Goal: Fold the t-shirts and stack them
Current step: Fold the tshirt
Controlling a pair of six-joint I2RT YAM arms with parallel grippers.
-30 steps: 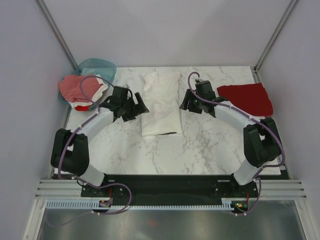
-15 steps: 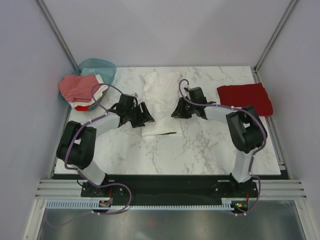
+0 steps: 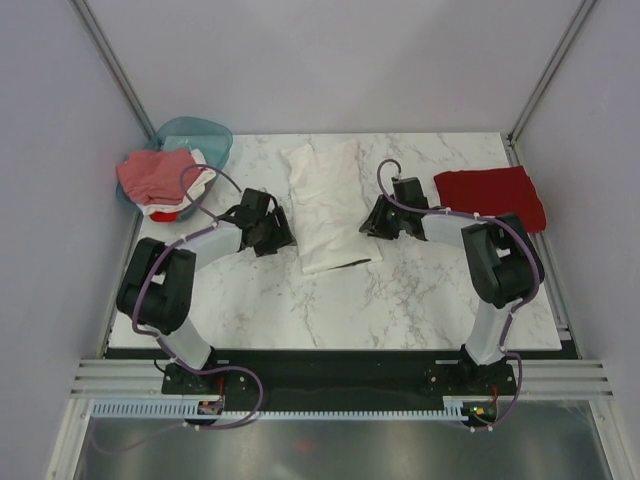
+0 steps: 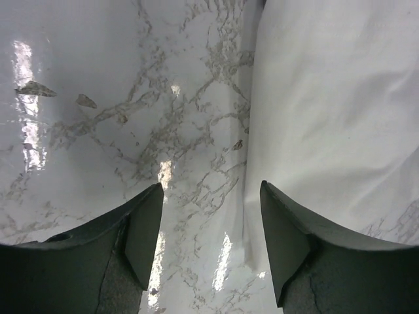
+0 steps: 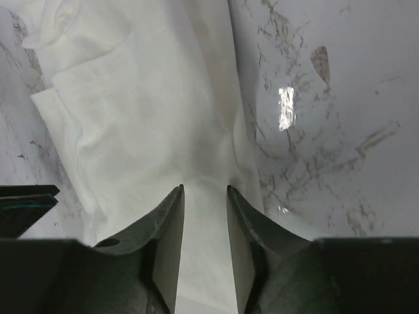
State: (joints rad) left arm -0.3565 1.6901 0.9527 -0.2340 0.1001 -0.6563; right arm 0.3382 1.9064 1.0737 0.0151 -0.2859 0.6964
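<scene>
A folded white t-shirt (image 3: pixel 325 205) lies lengthwise in the middle of the marble table (image 3: pixel 420 290), its near end skewed to the right. My right gripper (image 3: pixel 368 222) is at the shirt's right edge. In the right wrist view it (image 5: pixel 205 190) is part open over the white cloth (image 5: pixel 144 104). My left gripper (image 3: pixel 284 234) sits low at the shirt's left edge. Seen from its wrist, it (image 4: pixel 209 190) stands open over bare marble, with the white shirt's edge (image 4: pixel 327 98) just inside its right finger. A dark red t-shirt (image 3: pixel 492 195) lies flat at the right.
A teal basket (image 3: pixel 205 135) stands at the back left corner. Pinkish-red and white shirts (image 3: pixel 158 178) are heaped over its near rim. Grey walls close in the table on three sides.
Both grippers came down to the white shirt's sides. The right one partly closed on the cloth and drew back rightward, swinging the shirt's near end to the right. The left jaws narrowed somewhat.
</scene>
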